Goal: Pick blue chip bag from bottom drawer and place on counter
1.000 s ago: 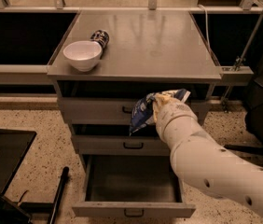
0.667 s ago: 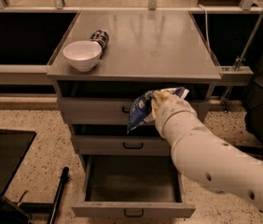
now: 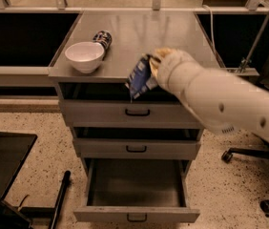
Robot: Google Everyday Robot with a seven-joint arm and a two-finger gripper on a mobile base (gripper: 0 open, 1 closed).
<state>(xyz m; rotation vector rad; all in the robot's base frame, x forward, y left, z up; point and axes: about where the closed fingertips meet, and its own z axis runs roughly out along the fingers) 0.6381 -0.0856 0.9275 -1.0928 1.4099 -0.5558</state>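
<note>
— At the front edge of the counter (image 3: 139, 30), what is seen?

— The gripper (image 3: 152, 62) is seen there, at the end of a thick white arm (image 3: 220, 99) that reaches in from the right. Its fingers (image 3: 157, 56) are closed on the blue chip bag (image 3: 139, 78).

— How is the bag placed against the fingers?

— Its upper right part is held at them. The rest hangs crumpled below and to the left of them, across the counter's lip and just above the top drawer (image 3: 137, 112).

— And the bottom drawer?

— The bottom drawer (image 3: 137, 217) is found below the fingers, well apart from them. It is pulled out and its grey floor is exposed.

— What else is set on the counter?

— A white bowl (image 3: 84, 56) is placed to the left of the fingers, near the front corner. A dark patterned can (image 3: 103, 38) is laid on its side just behind the bowl; whether the two touch cannot be told.
</note>
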